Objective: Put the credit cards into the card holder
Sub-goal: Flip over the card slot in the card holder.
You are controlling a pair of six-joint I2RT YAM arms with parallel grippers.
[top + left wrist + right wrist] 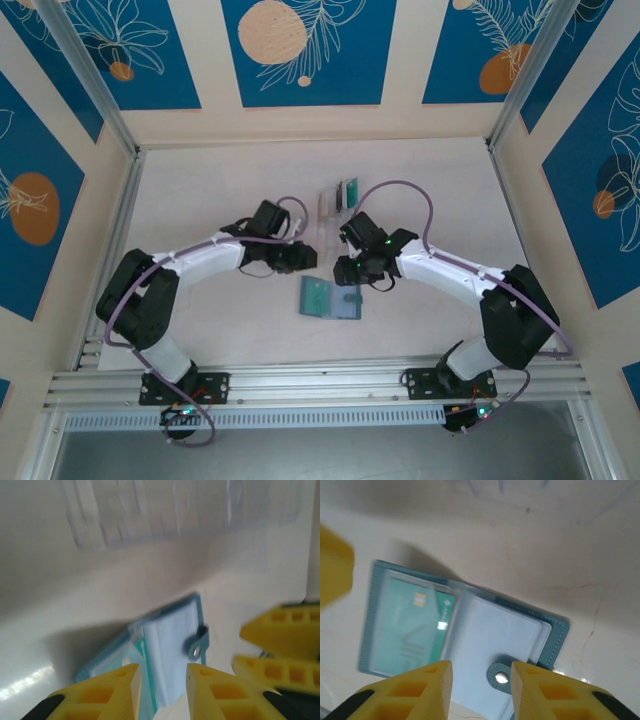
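The card holder (pixel 330 298) lies open on the table between the two arms. A teal-green credit card (pixel 410 630) sits in its left see-through pocket, and its pale right pockets (pixel 495 635) carry a snap tab (pixel 501 677). Two more credit cards (pixel 348 190) stand in the clear rack behind. My left gripper (pixel 306 262) hovers just above the holder's far left edge, open with nothing between its fingers (pixel 162 669). My right gripper (pixel 352 276) hangs over the holder's far right edge, also open and empty (pixel 481 666). The holder (pixel 170 640) shows below the left fingers.
A clear acrylic slotted rack (pixel 330 208) stands just beyond the grippers, blurred at the top of the left wrist view (pixel 150 515). The right gripper's yellow fingers (pixel 280 630) are close on the right of the left gripper. Bare table surrounds the holder.
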